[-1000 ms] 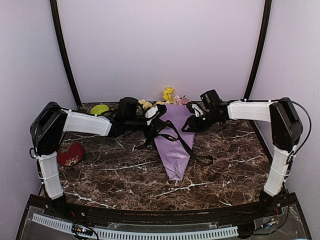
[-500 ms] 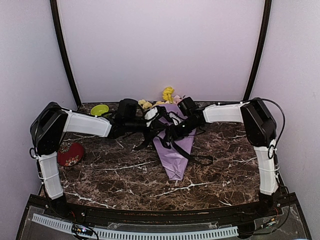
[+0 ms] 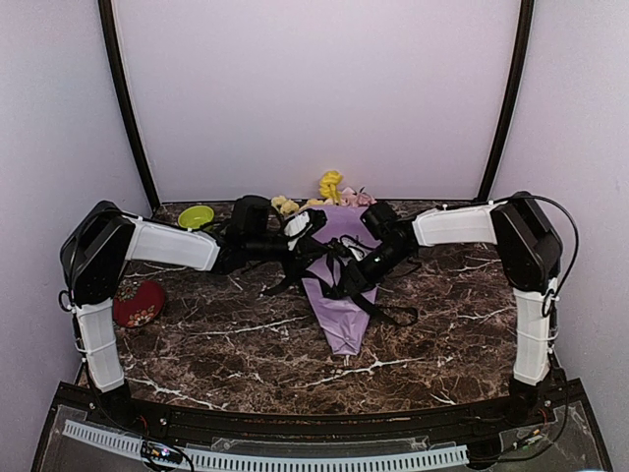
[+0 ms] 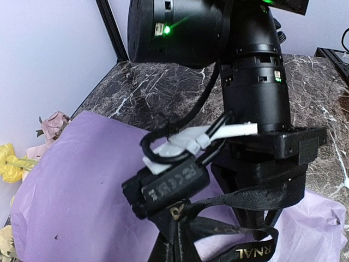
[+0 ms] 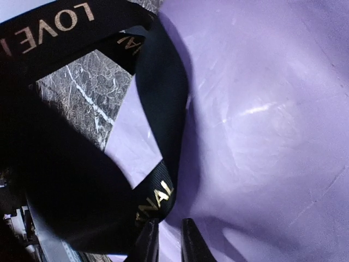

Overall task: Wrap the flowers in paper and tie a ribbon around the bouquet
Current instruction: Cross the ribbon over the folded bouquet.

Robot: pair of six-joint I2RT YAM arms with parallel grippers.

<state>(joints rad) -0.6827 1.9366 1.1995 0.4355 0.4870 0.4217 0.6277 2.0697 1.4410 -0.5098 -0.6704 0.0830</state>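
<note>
The bouquet lies in the middle of the table, a cone of lilac paper with its tip toward me. The flowers stick out of its far end. The black ribbon crosses the cone in loops, and its tail trails to the right. My left gripper hangs over the cone's upper left. The ribbon strands run slack into its jaws at the frame's bottom edge. My right gripper hovers low over the paper, its jaws a narrow gap apart. The lettered ribbon touches its left fingertip.
A small green bowl stands at the back left behind the left arm. A red patterned object lies near the left edge. The right arm's wrist fills much of the left wrist view, close above the cone.
The right arm has swung in from the right to over the middle of the cone, and its jaws have narrowed. The left arm and the bouquet have stayed put.
</note>
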